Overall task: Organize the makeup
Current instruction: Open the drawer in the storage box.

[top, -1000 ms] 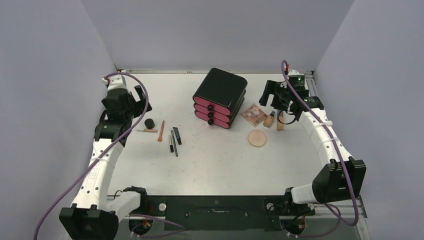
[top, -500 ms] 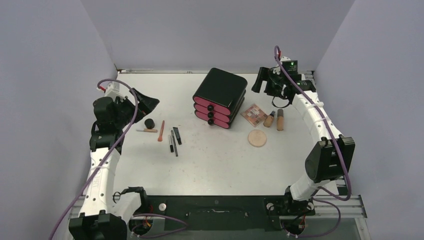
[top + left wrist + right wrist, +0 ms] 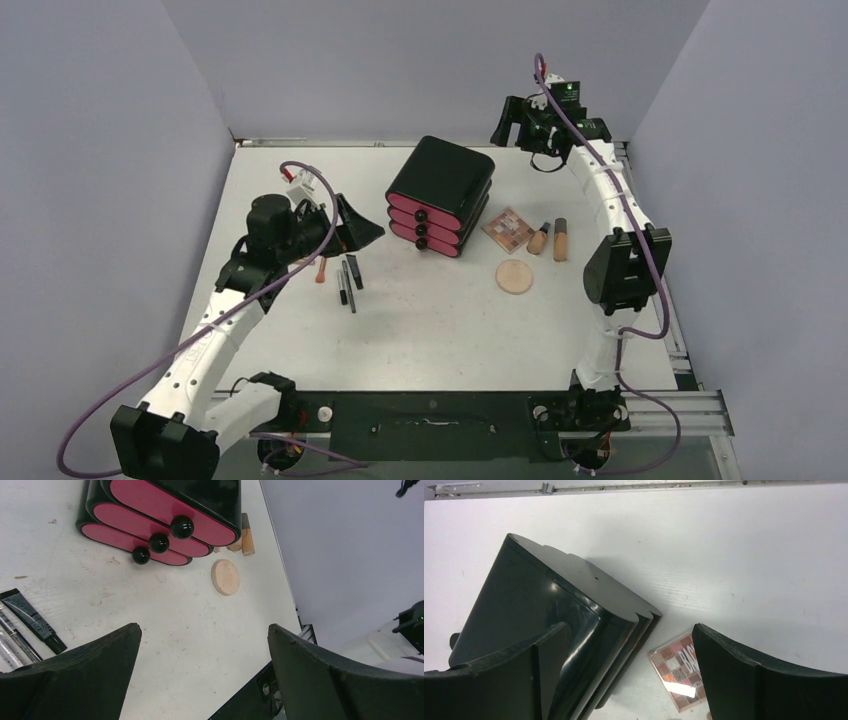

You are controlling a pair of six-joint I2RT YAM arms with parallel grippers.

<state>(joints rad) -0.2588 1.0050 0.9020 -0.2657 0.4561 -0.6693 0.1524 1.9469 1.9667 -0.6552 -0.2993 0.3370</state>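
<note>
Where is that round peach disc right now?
In the top view, the disc lies on the table, right of centre, just nearer the arms than the palette and the two tubes, apart from both, right of the cabinet.

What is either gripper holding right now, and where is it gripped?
Nothing is held. The left gripper and the right gripper both show open, empty jaws.

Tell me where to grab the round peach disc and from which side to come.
Grip the round peach disc by its rim, across two opposite edges, coming straight down from above. It lies flat and thin on the table, so a sideways approach would likely find little to hold; its rim stands clear of the eyeshadow palette and tubes.
</note>
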